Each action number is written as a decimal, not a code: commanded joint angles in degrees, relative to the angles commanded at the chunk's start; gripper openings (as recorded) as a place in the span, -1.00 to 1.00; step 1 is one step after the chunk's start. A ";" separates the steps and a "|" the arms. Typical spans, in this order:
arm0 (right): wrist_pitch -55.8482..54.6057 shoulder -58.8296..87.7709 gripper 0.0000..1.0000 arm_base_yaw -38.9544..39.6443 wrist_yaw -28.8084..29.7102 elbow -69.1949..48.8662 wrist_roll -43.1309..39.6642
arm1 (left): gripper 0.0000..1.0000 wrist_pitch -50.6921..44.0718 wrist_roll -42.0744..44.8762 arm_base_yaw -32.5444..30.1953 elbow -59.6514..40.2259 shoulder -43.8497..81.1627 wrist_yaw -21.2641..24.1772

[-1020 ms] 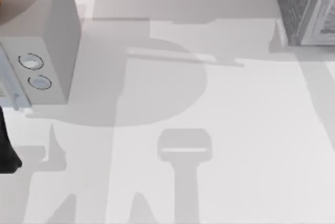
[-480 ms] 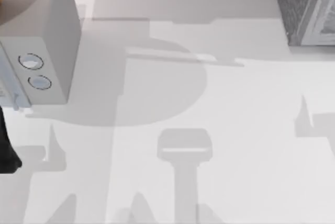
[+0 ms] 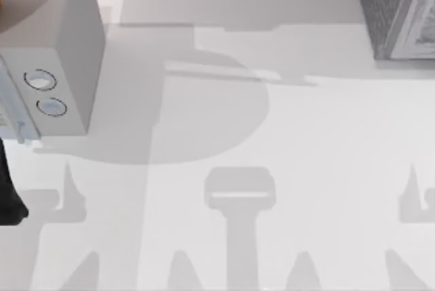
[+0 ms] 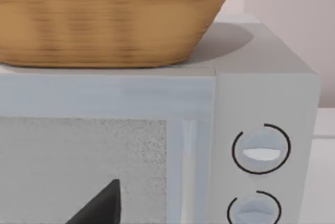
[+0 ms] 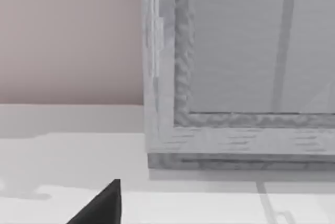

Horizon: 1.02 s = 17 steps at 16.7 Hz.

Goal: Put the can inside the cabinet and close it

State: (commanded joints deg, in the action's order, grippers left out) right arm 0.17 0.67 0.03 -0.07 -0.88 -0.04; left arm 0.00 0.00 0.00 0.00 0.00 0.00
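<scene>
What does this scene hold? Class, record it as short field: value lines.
cabinet: grey speckled box at the table's far right, framed front panel looks shut
white box: two round dials, far left
basket: wicker, resting on the white box
table: white, shadowed
left gripper: dark fingertip facing the white box
right gripper: dark fingertip facing the cabinet
</scene>
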 joint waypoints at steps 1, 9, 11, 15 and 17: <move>-0.14 -0.55 1.00 -0.03 0.05 0.72 0.04 | 1.00 0.00 0.00 0.00 0.00 0.00 0.00; -1.60 1.37 1.00 -1.17 -1.28 0.23 0.03 | 1.00 0.00 0.00 0.00 0.00 0.00 0.00; -5.13 5.51 1.00 -4.12 -4.25 -0.83 0.06 | 1.00 0.00 0.00 0.00 0.00 0.00 0.00; -16.26 20.49 1.00 -13.78 -13.60 -4.05 0.37 | 1.00 0.00 0.00 0.00 0.00 0.00 0.00; -23.12 29.41 1.00 -19.67 -19.36 -6.14 0.44 | 1.00 0.00 0.00 0.00 0.00 0.00 0.00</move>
State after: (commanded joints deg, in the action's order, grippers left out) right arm -22.95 30.08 -19.64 -19.43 -7.03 0.40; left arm 0.00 0.00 0.00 0.00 0.00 0.00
